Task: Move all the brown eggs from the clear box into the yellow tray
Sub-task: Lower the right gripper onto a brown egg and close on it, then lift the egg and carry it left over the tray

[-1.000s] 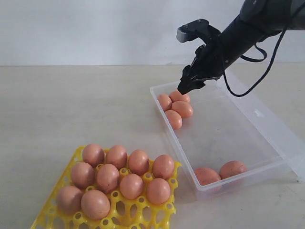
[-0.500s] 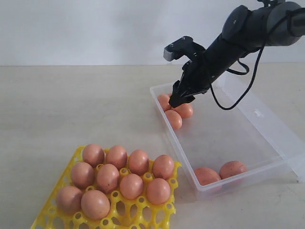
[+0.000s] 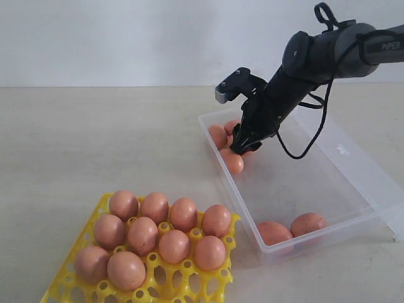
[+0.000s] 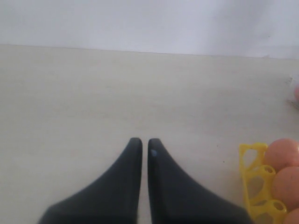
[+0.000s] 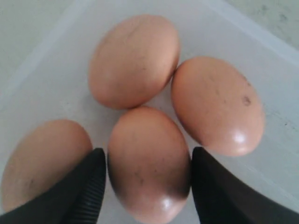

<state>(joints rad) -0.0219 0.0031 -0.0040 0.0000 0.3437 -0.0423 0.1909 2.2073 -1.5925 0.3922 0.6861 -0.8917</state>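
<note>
Right wrist view: right gripper (image 5: pixel 148 154) jaws wide, pads against one brown egg (image 5: pixel 149 168) lying in the clear box (image 5: pixel 280 158). Neighbouring eggs (image 5: pixel 133 60) crowd it, so lift straight and gently. Left gripper (image 4: pixel 145 149) closed, beside yellow tray (image 4: pixel 252 147).

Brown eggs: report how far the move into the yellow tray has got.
Done: ten brown eggs sit in the yellow tray. In hand: the right gripper is closing on one egg in the clear box's far corner, not lifted. Remaining: six eggs, that one, three beside it, two at the near end.
</note>
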